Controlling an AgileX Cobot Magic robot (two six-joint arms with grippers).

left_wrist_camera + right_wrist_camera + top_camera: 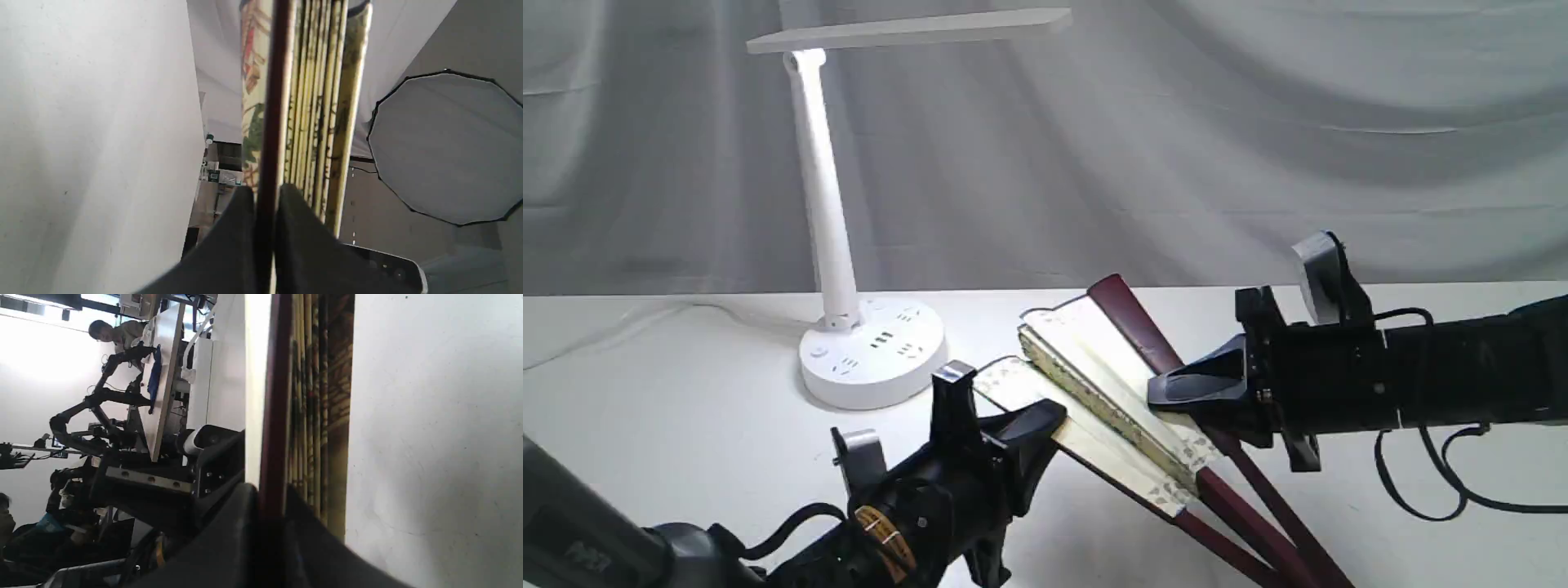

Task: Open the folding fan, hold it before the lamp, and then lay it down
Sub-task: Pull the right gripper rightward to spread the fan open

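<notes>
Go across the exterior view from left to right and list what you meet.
lamp → left gripper → fan → right gripper

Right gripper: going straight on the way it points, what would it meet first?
The folding fan: the right gripper is clamped on its maroon guard, so going on would press into the pleated leaf. Beyond that the left gripper seems roughly in line; depth is unclear.

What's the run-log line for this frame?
folding fan: barely spread | left hand: shut on one maroon guard | right hand: shut on the other guard | lamp: upright, behind, apart from fan | step: opening
</notes>
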